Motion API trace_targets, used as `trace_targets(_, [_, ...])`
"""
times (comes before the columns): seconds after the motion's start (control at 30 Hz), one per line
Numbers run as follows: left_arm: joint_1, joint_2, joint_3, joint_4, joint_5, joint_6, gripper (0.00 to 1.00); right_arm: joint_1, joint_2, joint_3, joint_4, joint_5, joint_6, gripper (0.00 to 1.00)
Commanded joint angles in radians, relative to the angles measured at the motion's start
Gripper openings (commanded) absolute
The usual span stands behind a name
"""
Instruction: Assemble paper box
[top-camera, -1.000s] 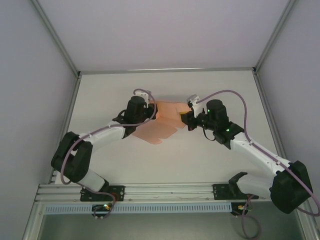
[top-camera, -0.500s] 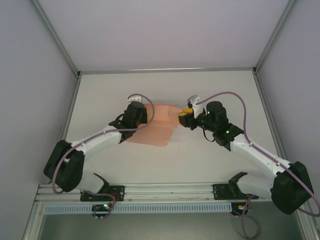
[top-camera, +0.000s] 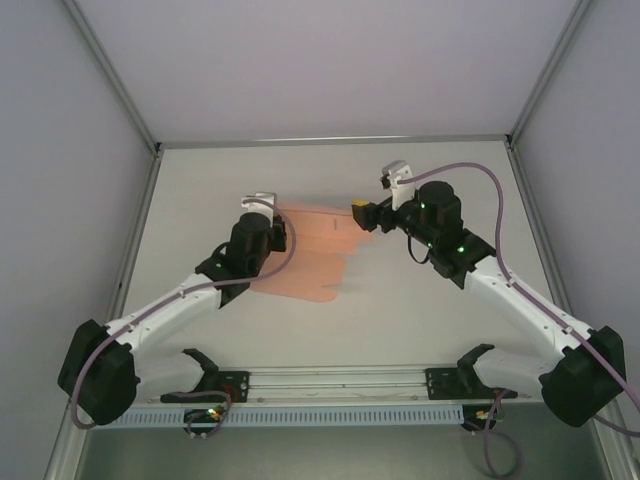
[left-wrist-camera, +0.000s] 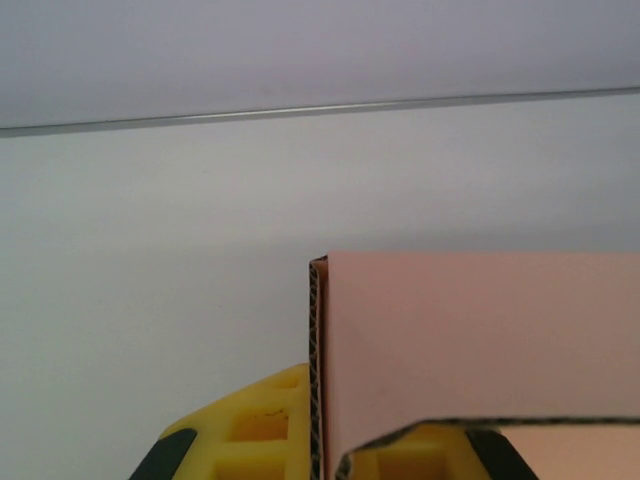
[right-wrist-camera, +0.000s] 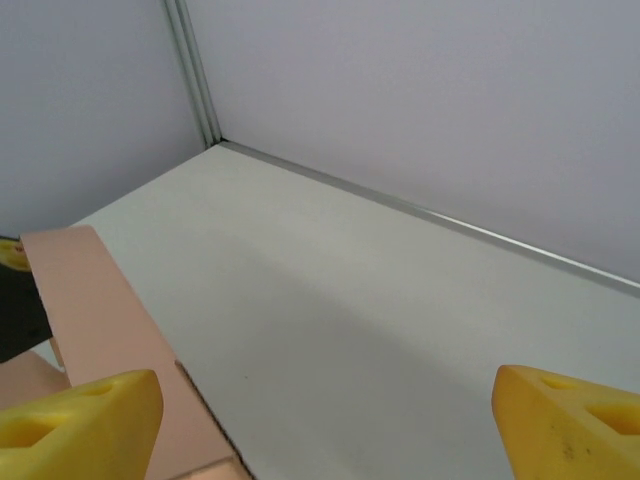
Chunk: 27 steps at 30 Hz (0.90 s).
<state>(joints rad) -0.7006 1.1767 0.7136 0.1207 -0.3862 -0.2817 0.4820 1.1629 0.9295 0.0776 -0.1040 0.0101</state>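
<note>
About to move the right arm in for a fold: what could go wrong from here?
1. The paper box is clamped by the left gripper alone, at one edge; the thin card could twist or slip in that single grip.
2. The right gripper stands open with one finger right beside a raised panel; closing in could shove or crease the panel instead of straddling it.

The left arm (top-camera: 170, 300) stretches forward and inward from its base. The left hand (top-camera: 281, 235) points forward, its yellow fingers (left-wrist-camera: 250, 435) pinched together on an edge of the paper box (top-camera: 312, 258). The right arm (top-camera: 515, 300) reaches inward too. The right hand (top-camera: 362, 213) points left, its yellow fingers (right-wrist-camera: 85, 408) spread wide apart.
</note>
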Motion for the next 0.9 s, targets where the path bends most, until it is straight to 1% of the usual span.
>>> trace_targets(0.0, [-0.01,-0.015,-0.013,0.017,-0.001,0.023,0.0,0.0,0.03,0.011,-0.052,0.0,-0.008,0.88])
trace_targets(0.1, [-0.009,-0.018,-0.009,0.008,-0.01,0.018,0.0,0.0,0.054,0.019,-0.086,-0.049,-0.022,0.89])
trace_targets(0.2, [-0.008,-0.023,-0.016,0.026,0.009,0.012,0.0,0.0,0.092,0.039,-0.127,-0.088,-0.006,0.91])
trace_targets(0.3, [-0.007,-0.02,-0.01,0.025,0.007,0.004,0.0,0.005,0.12,0.041,-0.125,-0.136,0.006,0.91])
trace_targets(0.43, [-0.007,-0.01,0.004,0.013,0.007,-0.02,0.0,0.027,0.141,0.025,-0.078,-0.226,0.004,0.98])
trace_targets(0.5, [-0.005,0.001,0.009,0.014,0.013,-0.033,0.0,0.049,0.152,0.023,-0.066,-0.219,-0.008,1.0])
trace_targets(0.67, [-0.006,0.012,0.025,0.012,0.031,-0.053,0.0,0.064,0.186,0.014,-0.025,-0.189,0.002,1.0])
trace_targets(0.77, [-0.005,0.012,0.029,0.014,0.042,-0.062,0.0,0.069,0.202,0.012,-0.009,-0.15,0.021,1.0])
trace_targets(0.87, [-0.004,0.009,0.032,0.002,0.059,-0.013,0.0,0.068,0.187,0.026,-0.041,-0.075,0.011,0.99])
